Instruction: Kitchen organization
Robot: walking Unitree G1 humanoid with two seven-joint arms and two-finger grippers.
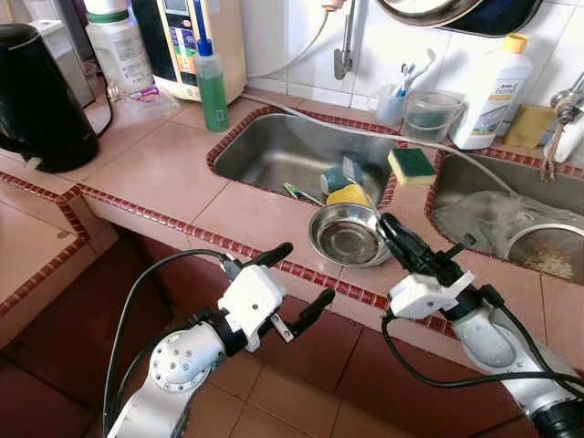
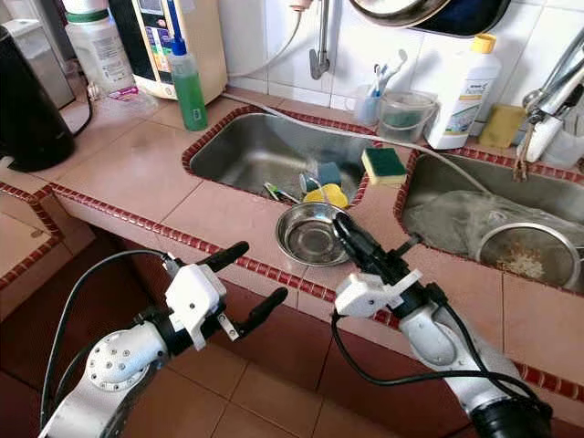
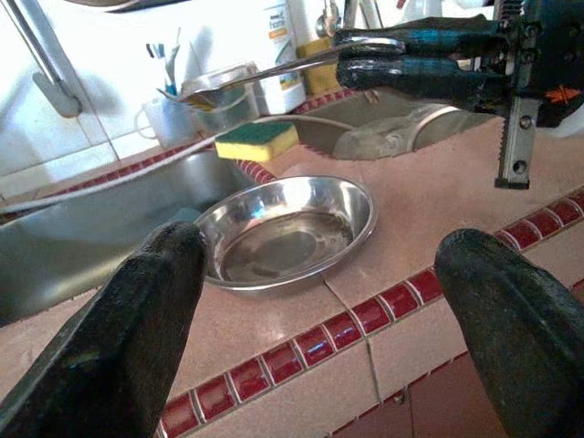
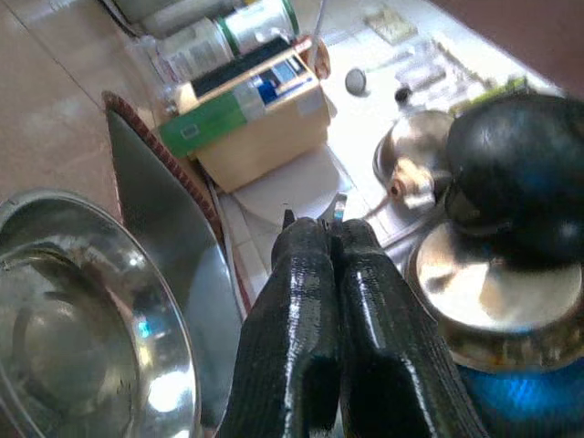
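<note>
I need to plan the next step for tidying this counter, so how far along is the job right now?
Early on; nothing looks put away. The steel bowl sits on the counter in front of the left sink, ungripped. In hand: the right gripper, fingers shut on a thin metal utensil, is at the bowl's rim, and the left gripper hangs open before the counter edge. Left: the sponge on the divider, items in the left sink and the strainer in the right one.

Pinkish tiled counter (image 1: 173,169), white wall tiles (image 1: 292,36), terracotta floor (image 1: 301,383).

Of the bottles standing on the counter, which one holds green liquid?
The slim clear bottle with green liquid and a blue pump top, at the left sink's back left corner. The white bottle with a yellow cap stands behind the right sink.
</note>
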